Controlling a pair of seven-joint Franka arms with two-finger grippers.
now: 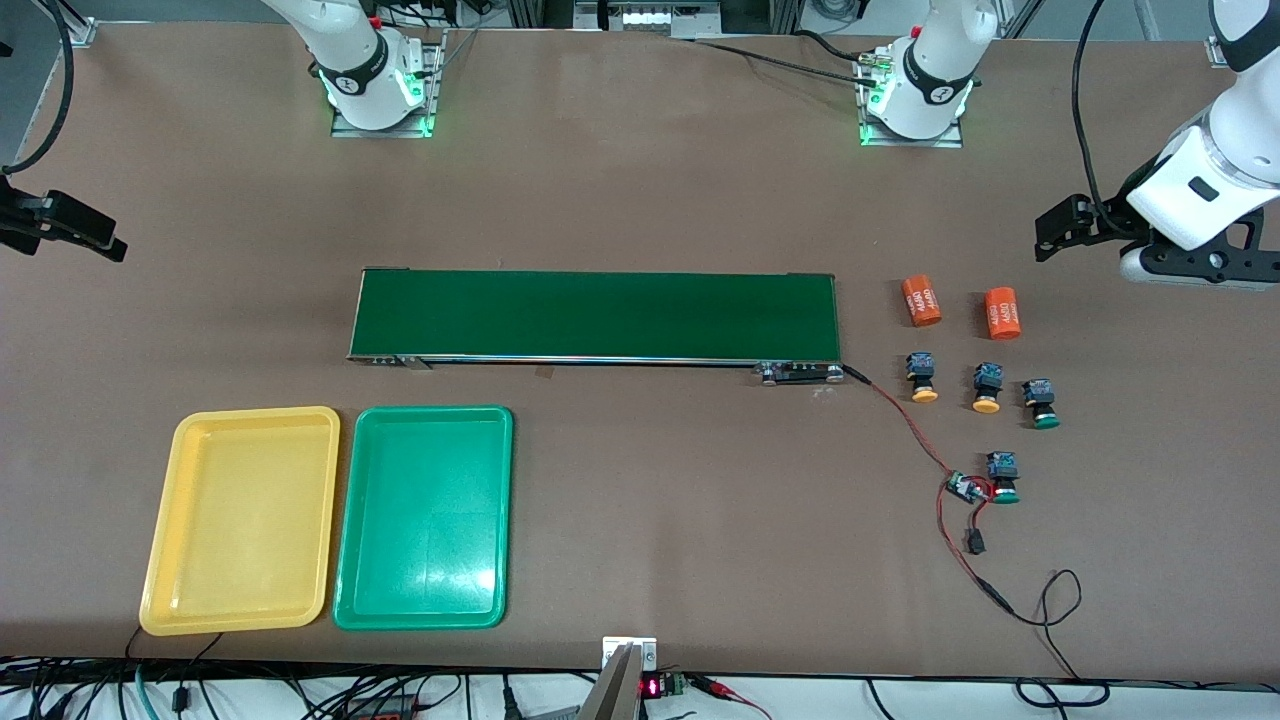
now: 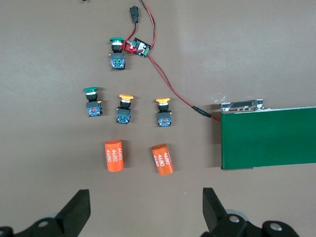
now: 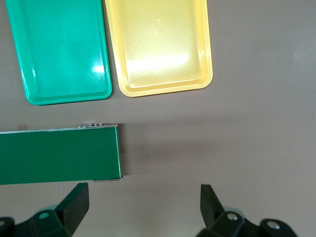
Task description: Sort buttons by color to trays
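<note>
Step in hand: no button is picked yet; an outer one is best approached from straight above, the cap gripped squarely.
Buttons: two orange-capped (image 1: 923,378) (image 1: 986,389) and two green-capped (image 1: 1041,404) (image 1: 1003,478) are seen on the counter (image 1: 640,180) at the left arm's end, well apart from the yellow tray (image 1: 165,545) and green tray (image 1: 495,500).
Left claw (image 2: 145,210): released, held over the counter near the orange cylinders (image 2: 114,156).
Right claw (image 3: 143,207): released, waiting by the conveyor belt (image 3: 59,155) end.

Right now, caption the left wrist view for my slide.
Open left gripper above four unsorted buttons and two orange cylinders.
</note>
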